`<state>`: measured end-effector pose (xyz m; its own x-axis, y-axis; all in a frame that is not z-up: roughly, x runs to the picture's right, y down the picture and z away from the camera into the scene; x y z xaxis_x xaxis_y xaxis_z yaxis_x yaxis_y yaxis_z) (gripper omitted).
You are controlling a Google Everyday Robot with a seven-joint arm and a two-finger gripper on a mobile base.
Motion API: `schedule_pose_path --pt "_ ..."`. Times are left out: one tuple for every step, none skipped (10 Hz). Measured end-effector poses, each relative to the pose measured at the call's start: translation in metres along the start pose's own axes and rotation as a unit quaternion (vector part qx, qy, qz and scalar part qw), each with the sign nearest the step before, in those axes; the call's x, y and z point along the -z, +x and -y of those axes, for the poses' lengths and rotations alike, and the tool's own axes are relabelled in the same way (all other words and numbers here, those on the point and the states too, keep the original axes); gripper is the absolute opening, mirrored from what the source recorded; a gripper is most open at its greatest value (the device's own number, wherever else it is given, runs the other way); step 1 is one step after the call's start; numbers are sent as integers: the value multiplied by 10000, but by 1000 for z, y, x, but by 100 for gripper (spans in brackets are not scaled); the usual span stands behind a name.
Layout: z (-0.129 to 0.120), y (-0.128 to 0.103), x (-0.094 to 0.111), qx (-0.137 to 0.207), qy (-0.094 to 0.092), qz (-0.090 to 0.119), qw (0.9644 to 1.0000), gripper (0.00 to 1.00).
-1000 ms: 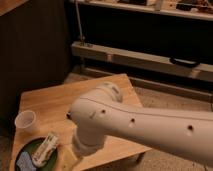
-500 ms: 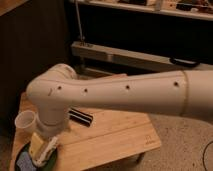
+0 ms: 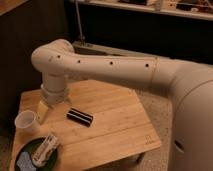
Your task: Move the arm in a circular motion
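The arm (image 3: 115, 70) is a thick glossy white tube with small dark screw holes. It reaches in from the right across the middle of the camera view. Its rounded joint (image 3: 52, 57) bends downward at the left. Below the joint, the gripper (image 3: 46, 112) hangs with beige tips well above the left part of the wooden table (image 3: 115, 125). It appears close to a white cup (image 3: 25, 121) and holds nothing that I can see.
A black rectangular object (image 3: 80, 116) lies on the table right of the gripper. A dark plate (image 3: 26, 148) at the front left corner carries a white packet (image 3: 44, 147) and a blue item (image 3: 22, 161). A metal rack (image 3: 100, 47) and dark shelving stand behind.
The arm's bent joint has moved back from over the table's front left. The gripper now hangs farther back, over the left part of the table.
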<state>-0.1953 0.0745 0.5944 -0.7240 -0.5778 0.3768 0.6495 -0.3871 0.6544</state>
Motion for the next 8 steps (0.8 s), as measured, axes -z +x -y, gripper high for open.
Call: schedule_pose_path --pt "-23 2 3 -188 -54 38 9998 80" --pt "-58 1 7 -509 -147 103 9985 80" --pt "-83 -2 10 -734 -215 150 9970 80" --pt "-105 -8 13 -969 -278 202 9947 80" --pt "-139 -24 18 -1345 -373 271 9898 80" --pt "-162 -42 22 -1627 -438 320 9852 80" --pt "-182 -64 26 -1921 -504 355 9794 80" --pt "-196 -85 29 -2191 -560 377 9734 80"
